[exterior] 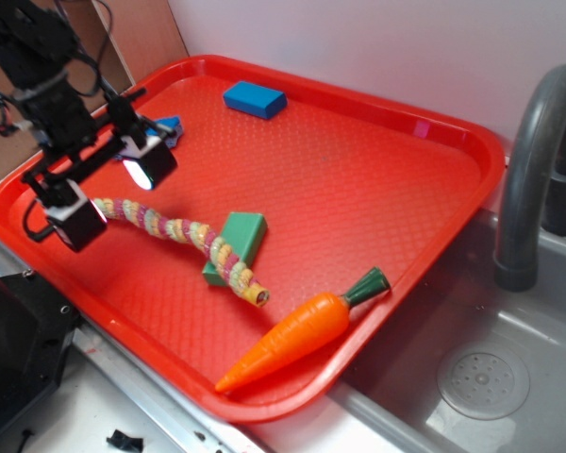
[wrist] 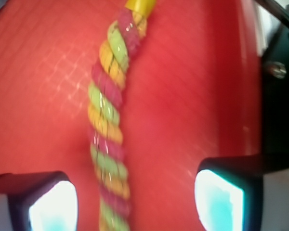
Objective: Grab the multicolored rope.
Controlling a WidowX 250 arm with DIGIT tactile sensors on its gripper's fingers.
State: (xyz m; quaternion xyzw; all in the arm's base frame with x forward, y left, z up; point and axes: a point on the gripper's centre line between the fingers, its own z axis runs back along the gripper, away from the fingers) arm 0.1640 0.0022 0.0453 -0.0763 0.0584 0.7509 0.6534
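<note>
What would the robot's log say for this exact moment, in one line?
gripper: open | straddling multicolored rope, not closed | rope flat on red tray, over green block | grasp: pending

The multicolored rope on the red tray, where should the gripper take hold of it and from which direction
Probably near the rope's middle, between its left end and the green block, from straight above. There the multicolored rope lies flat on bare tray, while its right end rests against the green block. The wrist view shows the open gripper straddling it, one finger on each side, so closing across its width should pinch it.
</note>
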